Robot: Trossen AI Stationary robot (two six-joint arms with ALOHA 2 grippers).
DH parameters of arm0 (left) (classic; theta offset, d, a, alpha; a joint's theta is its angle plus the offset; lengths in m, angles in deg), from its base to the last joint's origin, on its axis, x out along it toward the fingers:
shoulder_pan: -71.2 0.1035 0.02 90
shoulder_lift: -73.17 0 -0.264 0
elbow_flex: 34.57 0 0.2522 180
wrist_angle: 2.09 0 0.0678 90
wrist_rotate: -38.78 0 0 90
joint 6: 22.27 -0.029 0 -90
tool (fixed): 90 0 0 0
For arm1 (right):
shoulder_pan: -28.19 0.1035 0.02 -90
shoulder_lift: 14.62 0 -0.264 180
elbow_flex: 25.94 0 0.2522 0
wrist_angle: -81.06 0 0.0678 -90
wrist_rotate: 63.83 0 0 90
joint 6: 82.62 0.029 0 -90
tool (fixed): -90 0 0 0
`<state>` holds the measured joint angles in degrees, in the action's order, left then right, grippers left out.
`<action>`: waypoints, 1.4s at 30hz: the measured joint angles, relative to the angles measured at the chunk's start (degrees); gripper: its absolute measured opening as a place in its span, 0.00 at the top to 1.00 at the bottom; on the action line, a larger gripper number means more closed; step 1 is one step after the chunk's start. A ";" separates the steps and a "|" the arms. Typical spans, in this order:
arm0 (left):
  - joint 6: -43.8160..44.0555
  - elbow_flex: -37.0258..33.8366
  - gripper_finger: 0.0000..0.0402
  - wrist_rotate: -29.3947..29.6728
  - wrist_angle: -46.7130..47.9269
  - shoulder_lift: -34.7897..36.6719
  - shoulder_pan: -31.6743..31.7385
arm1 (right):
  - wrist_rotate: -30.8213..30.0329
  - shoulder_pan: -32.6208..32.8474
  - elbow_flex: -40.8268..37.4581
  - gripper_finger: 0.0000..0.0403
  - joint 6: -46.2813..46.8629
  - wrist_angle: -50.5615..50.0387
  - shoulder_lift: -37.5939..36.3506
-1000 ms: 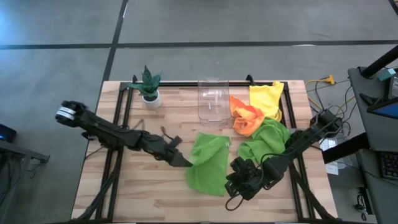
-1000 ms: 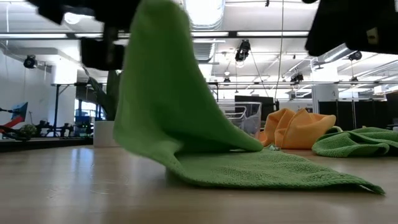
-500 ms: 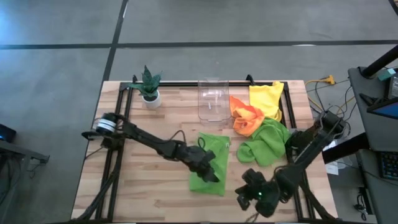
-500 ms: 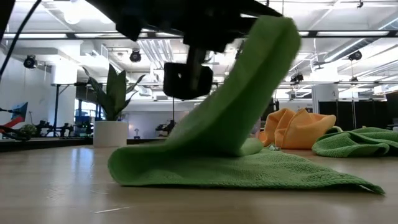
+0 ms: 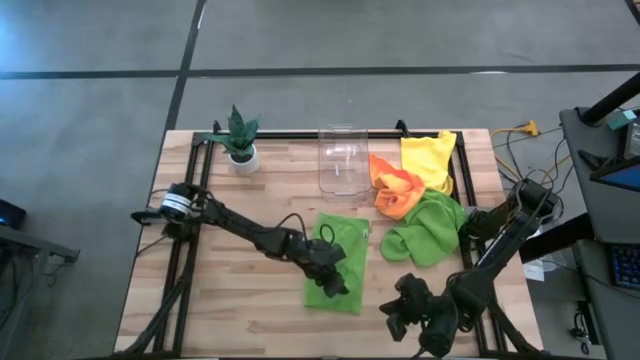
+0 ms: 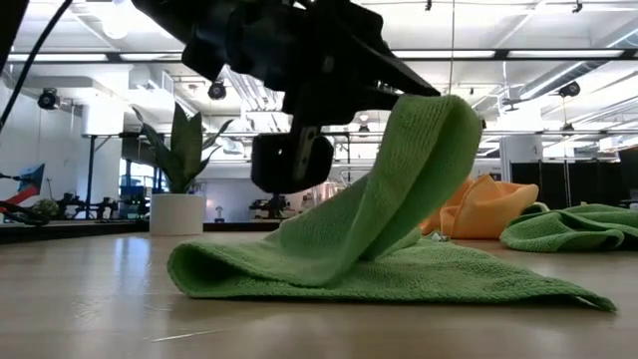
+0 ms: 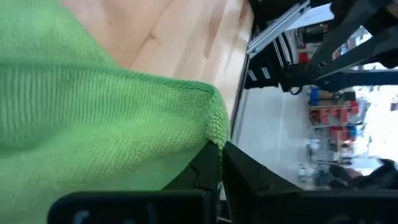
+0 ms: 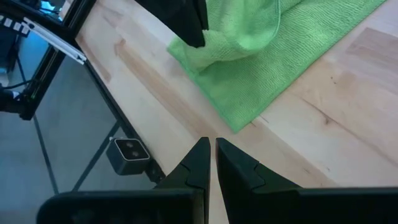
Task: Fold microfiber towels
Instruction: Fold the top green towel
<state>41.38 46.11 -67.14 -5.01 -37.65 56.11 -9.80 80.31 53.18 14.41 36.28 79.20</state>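
Note:
A lime green towel (image 5: 345, 245) lies at the table's middle, bent back over itself. My left gripper (image 5: 338, 282) reaches in from the table's left and is shut on the towel's raised part (image 6: 439, 125). My right gripper (image 5: 392, 322) is shut on nothing above the near right of the table, clear of the towel (image 8: 273, 56). A second lime green towel (image 5: 430, 228), an orange one (image 5: 395, 192) and a yellow one (image 5: 428, 160) lie bunched at the right and far right. My left gripper pinches the towel's hemmed edge at a corner (image 7: 214, 127) between its two fingers. It comes from the table's left, slanting down. The held part stands lifted and arches over the lower layer (image 6: 449, 274), which lies flat on the table; the fold (image 6: 199, 269) rests at the left.
A clear plastic bin (image 5: 340, 158) stands at the far middle, and a small potted plant (image 5: 240, 140) at the far left. Black frame rails (image 5: 195, 200) run along both sides of the wooden table. Bare wood lies to the towel's left and near side.
My left gripper has gone toward the table's right and down, carrying the towel's left edge over the rest; the towel now lies doubled, its right part unmoved. My right gripper has drawn back toward the near right.

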 joint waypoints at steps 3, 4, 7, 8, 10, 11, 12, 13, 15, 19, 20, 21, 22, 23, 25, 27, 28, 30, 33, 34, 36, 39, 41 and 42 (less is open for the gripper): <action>-1.38 0.00 0.94 0.14 -0.19 0.00 0.02 | -0.11 0.00 0.00 0.94 -0.04 0.00 0.00; -1.57 0.00 0.91 0.15 -0.25 0.00 0.02 | -0.11 0.02 0.00 0.94 -0.08 0.02 0.00; -1.93 0.00 0.78 0.13 -0.31 0.00 0.21 | -0.09 0.13 0.00 0.94 -0.23 0.03 0.00; -2.51 0.00 0.73 0.07 -0.29 0.00 0.32 | -0.10 0.13 0.00 0.94 -0.46 0.03 0.00; -2.77 0.00 0.63 -0.59 -0.29 0.05 0.62 | -0.11 0.13 0.00 0.94 -1.01 0.04 0.00; -2.66 0.00 0.58 -1.32 -0.27 0.17 0.85 | -0.11 0.11 0.00 0.94 -1.28 0.04 0.00; -2.45 0.00 0.53 -2.01 -0.29 0.27 1.14 | -0.11 0.11 0.00 0.94 -1.54 0.04 0.00; -1.64 0.00 0.49 -3.37 -0.23 0.52 1.46 | -0.11 0.07 0.00 0.94 -1.76 0.04 0.00; 0.03 -0.11 0.43 -6.79 0.22 1.19 2.07 | -0.15 -0.30 0.00 0.94 -2.51 0.04 0.00; -0.05 -0.83 0.39 -11.75 7.60 4.98 2.32 | -1.37 -1.92 -0.01 0.94 -4.98 0.24 -0.04; -1.76 -0.83 0.39 -11.71 11.46 6.45 1.87 | -2.10 -2.64 -0.01 0.94 -5.78 0.51 -0.08; -3.87 -0.94 0.39 -11.53 16.53 8.23 1.25 | -2.78 -3.45 -0.04 0.94 -6.81 0.83 -0.19; -5.87 -0.95 0.39 -10.73 20.82 9.74 0.45 | -3.17 -4.44 -0.04 0.94 -8.25 1.45 -0.31; -7.81 -0.94 0.39 -9.48 24.82 11.44 -0.44 | -3.18 -5.71 -0.02 0.94 -9.88 2.24 -0.45; -11.11 -1.33 0.39 -4.93 31.72 14.50 -2.61 | -2.66 -8.80 -0.02 0.94 -12.59 2.76 -0.56; -13.70 -2.53 0.39 -0.81 32.82 16.91 -4.34 | -0.07 -12.79 -0.02 0.93 -14.81 3.37 -0.57; -15.26 -3.46 0.39 0.17 32.38 17.75 -4.79 | 2.00 -15.01 -0.04 0.92 -16.06 3.28 -0.57; -18.14 -5.42 0.39 1.63 32.02 19.05 -4.91 | 6.36 -19.66 -0.35 0.89 -17.43 3.79 -0.63; -23.14 -8.24 0.39 7.76 32.25 19.94 -4.64 | 11.40 -26.37 -1.16 0.83 -17.36 3.57 -0.63; -24.96 -9.02 0.39 10.25 32.23 20.04 -4.30 | 12.39 -28.31 -1.40 0.81 -17.52 3.53 -0.63; -29.68 -10.40 0.39 13.97 31.45 20.04 -3.24 | 14.33 -32.19 -1.53 0.77 -18.55 3.68 -0.63; -36.99 -13.32 0.39 16.23 27.21 20.04 -1.65 | 17.60 -37.21 -1.51 0.70 -20.21 3.84 -0.54; -40.72 -15.12 0.39 16.39 23.48 20.04 -0.82 | 20.27 -40.20 -1.30 0.66 -20.67 3.81 -0.05; -41.69 -15.72 0.39 16.35 22.69 20.06 -0.44 | 22.01 -41.58 -1.30 0.65 -20.84 3.72 0.03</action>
<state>-0.31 30.39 -50.79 17.68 -17.59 55.67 12.21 38.72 51.88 -6.42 40.00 79.22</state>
